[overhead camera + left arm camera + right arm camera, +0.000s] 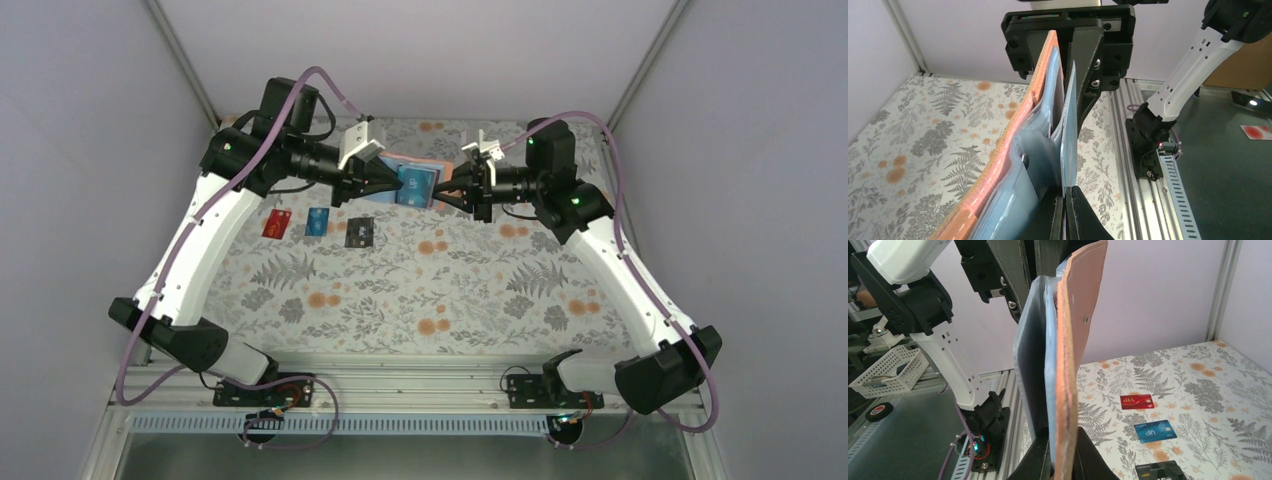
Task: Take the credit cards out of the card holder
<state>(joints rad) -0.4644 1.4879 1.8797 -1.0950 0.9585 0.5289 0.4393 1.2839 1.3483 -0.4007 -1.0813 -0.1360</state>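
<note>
The card holder (pixel 420 165) is held on edge in the air between both grippers at the back of the table, tan outside (pixel 1083 315), light blue inside (pixel 1043 150). My left gripper (pixel 385 185) is shut (pixel 1065 200) on a thin pale blue flat sheet (pixel 1070 130) standing out of the holder; I cannot tell whether it is a card or a pocket flap. My right gripper (pixel 447 192) is shut (pixel 1064 460) on the holder's tan cover and lining. The red card (pixel 277 223), the blue card (pixel 317 221) and the black card (pixel 359 232) lie flat in a row on the table.
The table has a fern-and-flower patterned cloth (pixel 430 290). Pale walls (pixel 420 50) close in the back and both sides. An aluminium rail (pixel 420 375) with the arm bases runs along the near edge. The three cards also show in the right wrist view: red (pixel 1136 401), blue (pixel 1154 430), black (pixel 1160 471).
</note>
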